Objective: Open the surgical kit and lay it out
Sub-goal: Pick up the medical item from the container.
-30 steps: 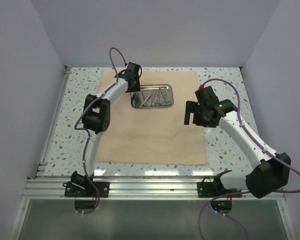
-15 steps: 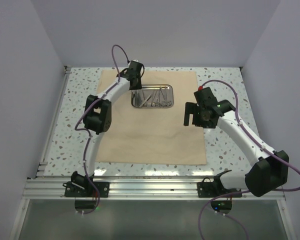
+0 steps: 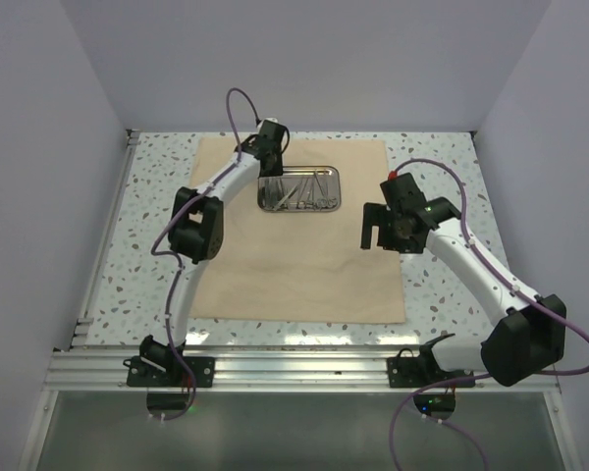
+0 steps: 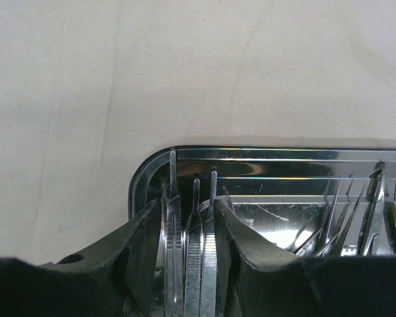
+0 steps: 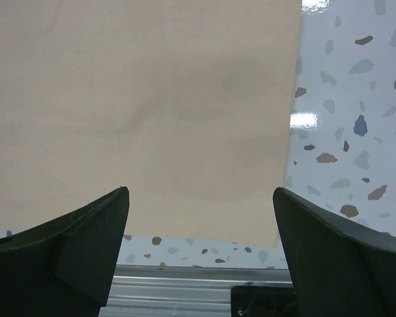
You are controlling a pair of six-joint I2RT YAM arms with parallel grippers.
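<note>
The left pincer (image 4: 188, 211) is at the left end of the steel tray (image 4: 251, 153), its fingers now pressed against a few tweezers (image 4: 193, 257).

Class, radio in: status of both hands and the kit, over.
Left hand part open around instruments in tray. Right hand open, empty, over flat cloth. Nothing blocking.

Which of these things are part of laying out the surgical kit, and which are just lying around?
Part of the job:
beige cloth wrap, spread flat
steel tray resting on it
thin silver instruments in the tray
left gripper, part open around a few of them
right gripper, open above the cloth's edge

Just there:
speckled table
metal rail
purple cables
</note>
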